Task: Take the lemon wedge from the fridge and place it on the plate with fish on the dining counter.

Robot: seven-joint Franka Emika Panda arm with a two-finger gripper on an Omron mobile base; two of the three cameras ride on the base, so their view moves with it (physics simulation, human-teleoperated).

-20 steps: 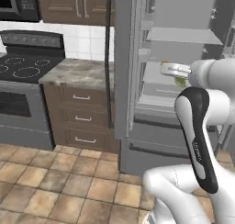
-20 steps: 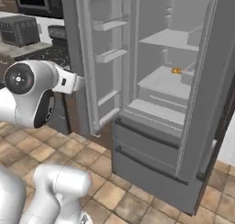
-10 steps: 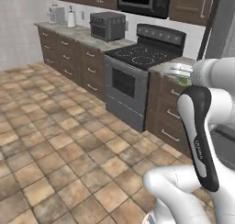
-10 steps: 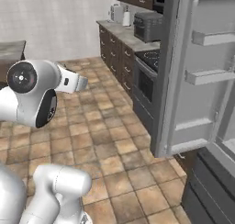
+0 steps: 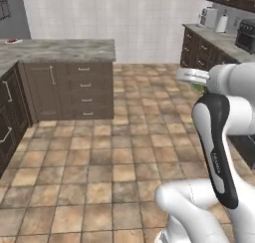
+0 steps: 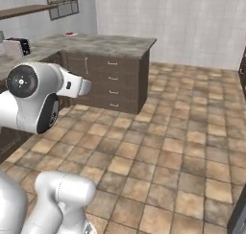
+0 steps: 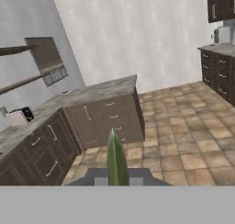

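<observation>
Lemon wedge [image 7: 116, 159]: slim, olive-green, long axis running straight out from the claw [image 7: 117, 181], point foremost toward the desk [image 7: 98, 92]. Claw clenched on the wedge. Since the earlier frame, stove and fridge have given way to the desk; a small red object [image 6: 70, 34], probably the fish, lies there.

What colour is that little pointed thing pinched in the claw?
Olive to lime green: it's the lemon wedge, seen best in the hand view.
</observation>
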